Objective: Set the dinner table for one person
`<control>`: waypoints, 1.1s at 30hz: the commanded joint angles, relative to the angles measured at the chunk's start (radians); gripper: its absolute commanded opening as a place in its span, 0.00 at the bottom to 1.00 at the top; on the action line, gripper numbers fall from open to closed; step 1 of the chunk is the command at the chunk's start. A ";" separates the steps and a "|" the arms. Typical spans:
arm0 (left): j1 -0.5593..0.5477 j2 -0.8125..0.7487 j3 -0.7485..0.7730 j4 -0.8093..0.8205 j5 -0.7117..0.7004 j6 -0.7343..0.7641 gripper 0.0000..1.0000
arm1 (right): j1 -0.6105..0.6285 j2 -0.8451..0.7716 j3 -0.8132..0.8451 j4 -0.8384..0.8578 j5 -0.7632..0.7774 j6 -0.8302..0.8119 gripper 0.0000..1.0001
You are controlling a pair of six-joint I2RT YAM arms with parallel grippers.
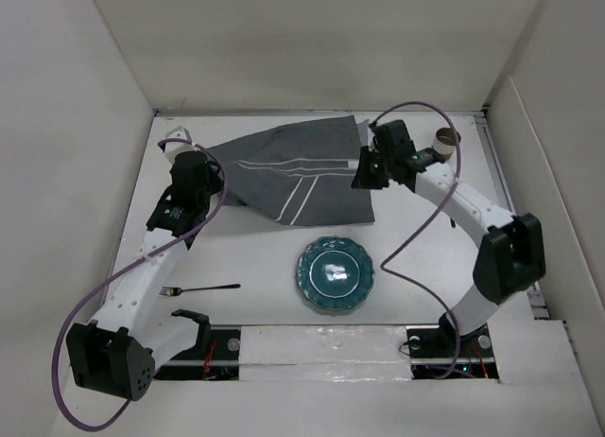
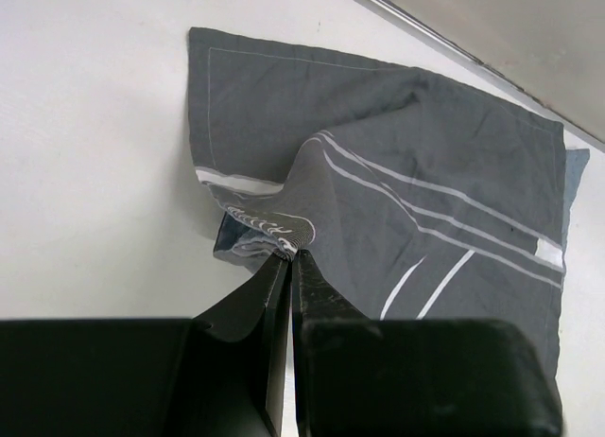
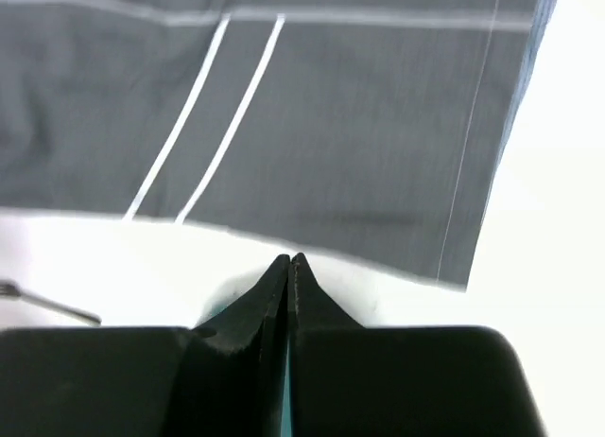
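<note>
The grey white-striped cloth mat point(image 1: 293, 177) lies rumpled at the back of the white dinner table point(image 1: 255, 257). My left gripper point(image 1: 197, 183) is at the mat's left corner; in the left wrist view the gripper point(image 2: 291, 253) is shut on a raised fold of the mat point(image 2: 416, 172). My right gripper point(image 1: 367, 177) is at the mat's right edge; in the right wrist view the gripper point(image 3: 289, 260) is shut with nothing between the jaws, over bare table just short of the mat's edge point(image 3: 359, 115). A teal plate point(image 1: 336, 274) sits in front of the mat. A fork point(image 1: 200, 289) lies at the front left.
A brown cup point(image 1: 444, 139) stands at the back right, behind my right arm. White walls enclose the table on the left, back and right. The fork's end shows at the left edge of the right wrist view point(image 3: 47, 305).
</note>
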 commanded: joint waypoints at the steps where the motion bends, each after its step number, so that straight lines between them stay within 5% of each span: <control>1: 0.002 -0.030 0.026 0.045 -0.013 0.001 0.00 | 0.004 -0.110 -0.190 0.083 0.113 0.070 0.16; 2: 0.002 -0.040 0.009 0.044 -0.007 0.003 0.00 | 0.004 -0.171 -0.236 0.094 0.118 0.087 0.38; 5: 0.002 -0.060 -0.028 0.047 0.016 0.001 0.00 | -0.006 -0.213 -0.372 0.112 0.155 0.134 0.65; 6: 0.002 -0.065 -0.037 0.048 0.026 0.000 0.00 | -0.027 -0.210 -0.393 0.115 0.137 0.144 0.66; 11: -0.007 -0.094 -0.078 0.053 0.049 -0.001 0.00 | -0.104 -0.208 -0.530 0.251 0.017 0.232 0.56; 21: -0.028 -0.116 -0.105 0.040 0.044 0.006 0.00 | -0.153 -0.104 -0.563 0.423 -0.109 0.340 0.58; 33: -0.028 -0.120 -0.095 0.034 0.024 0.009 0.00 | -0.171 -0.055 -0.570 0.420 -0.006 0.463 0.35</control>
